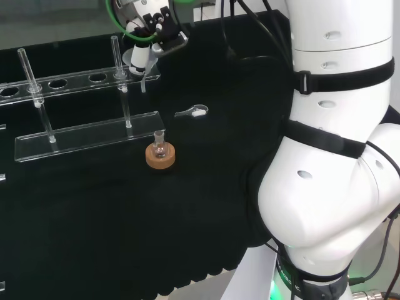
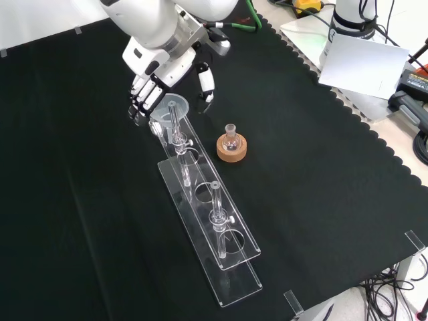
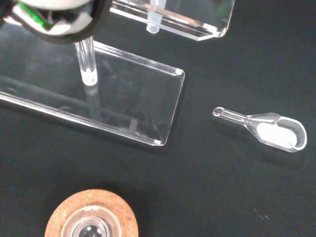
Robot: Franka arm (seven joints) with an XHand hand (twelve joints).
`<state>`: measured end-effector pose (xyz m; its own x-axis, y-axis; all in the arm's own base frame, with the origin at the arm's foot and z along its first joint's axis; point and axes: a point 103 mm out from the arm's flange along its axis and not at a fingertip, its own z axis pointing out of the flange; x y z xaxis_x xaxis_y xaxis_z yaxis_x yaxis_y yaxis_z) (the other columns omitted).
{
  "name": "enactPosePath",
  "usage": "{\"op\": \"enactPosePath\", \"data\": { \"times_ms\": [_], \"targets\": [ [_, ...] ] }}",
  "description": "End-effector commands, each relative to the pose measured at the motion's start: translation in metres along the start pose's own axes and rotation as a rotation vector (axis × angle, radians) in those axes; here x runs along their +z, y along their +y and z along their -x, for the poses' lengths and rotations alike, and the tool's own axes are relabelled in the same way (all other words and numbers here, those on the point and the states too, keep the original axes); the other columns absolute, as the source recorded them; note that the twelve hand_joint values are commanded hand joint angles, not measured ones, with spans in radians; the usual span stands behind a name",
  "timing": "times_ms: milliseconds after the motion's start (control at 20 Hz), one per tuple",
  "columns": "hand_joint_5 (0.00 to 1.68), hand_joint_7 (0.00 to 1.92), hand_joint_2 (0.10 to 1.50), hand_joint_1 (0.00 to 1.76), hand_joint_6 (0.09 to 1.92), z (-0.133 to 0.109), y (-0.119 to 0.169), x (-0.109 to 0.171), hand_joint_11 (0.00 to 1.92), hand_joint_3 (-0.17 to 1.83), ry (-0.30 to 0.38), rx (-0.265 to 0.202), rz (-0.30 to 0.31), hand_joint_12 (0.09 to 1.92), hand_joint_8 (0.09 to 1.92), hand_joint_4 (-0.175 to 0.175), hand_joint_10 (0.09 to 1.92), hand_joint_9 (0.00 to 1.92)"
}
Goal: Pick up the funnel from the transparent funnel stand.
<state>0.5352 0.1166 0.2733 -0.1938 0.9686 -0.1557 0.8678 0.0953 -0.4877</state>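
Now hand (image 2: 152, 85) w/ fingers curled round the funnel (image 2: 172, 107) at the top of the funnel stand (image 2: 227, 257).

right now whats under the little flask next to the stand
A cork ring sits under the small flask, on the black cloth. The wrist view looks down into the flask's mouth; whether anything is inside can't be told.

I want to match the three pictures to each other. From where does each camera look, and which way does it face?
Head: behind and above the base, looking over the white arm at the stand.
Front: opposite the arm, looking down at the cloth; the hand enters from the top, at the funnel.
Wrist: beside the palm, looking down at the stand's base.
All share the cork ring.
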Motion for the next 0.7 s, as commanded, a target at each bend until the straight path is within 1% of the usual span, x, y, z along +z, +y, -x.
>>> {"op": "enactPosePath", "data": {
  "times_ms": [50, 250, 400, 500, 700],
  "targets": [
    [0.18, 0.01, 0.5, 0.83, 0.09, -0.0016, 0.0072, 0.003, 0.37, 0.72, -0.007, 0.0, 0.006, 1.49, 0.47, 0.058, 0.94, 0.1],
    [0.19, 0.0, 0.5, 0.83, 0.09, 0.0018, 0.0081, 0.004, 0.38, 0.73, -0.004, 0.001, 0.004, 1.49, 0.58, 0.055, 0.93, 0.15],
    [0.2, 0.0, 0.5, 0.83, 0.09, 0.0024, 0.0099, 0.0043, 0.39, 0.74, -0.006, 0.004, -0.002, 1.48, 0.65, 0.053, 0.89, 0.23],
    [0.22, 0.02, 0.5, 0.83, 0.09, 0.0024, 0.0111, 0.004, 0.4, 0.74, -0.004, 0.008, 0.008, 1.47, 0.68, 0.051, 0.87, 0.27],
    [0.32, 0.09, 0.51, 0.83, 0.09, 0.0018, 0.0135, 0.005, 0.45, 0.74, -0.012, 0.014, 0.029, 1.45, 0.71, 0.042, 0.78, 0.39]
  ]
}}
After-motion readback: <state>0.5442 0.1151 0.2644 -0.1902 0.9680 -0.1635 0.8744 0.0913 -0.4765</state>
